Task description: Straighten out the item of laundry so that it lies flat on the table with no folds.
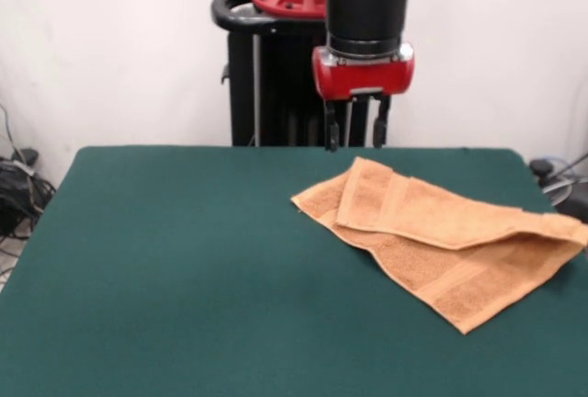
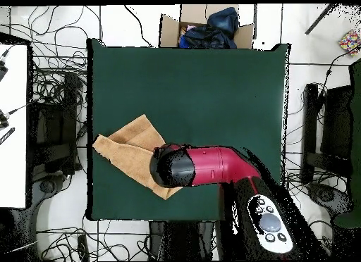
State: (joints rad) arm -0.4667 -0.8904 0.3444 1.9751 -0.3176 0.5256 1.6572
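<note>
The towel (image 1: 441, 236) lies folded over itself near one side edge of the green surface (image 1: 184, 259), its upper layer doubled across the lower. The fingers (image 1: 355, 130) hang parted and empty above its far corner. Best to descend on the top layer's free corner alone, pinch only that, then peel it outward

A plain white wall (image 1: 129, 48) stands behind. The pale floor (image 2: 310, 69) is strewn with tangled black cables (image 2: 53, 83). An open brown cardboard box (image 2: 206, 28) holds dark blue cloth. A white-topped side table (image 2: 13, 125) sits at one edge.
</note>
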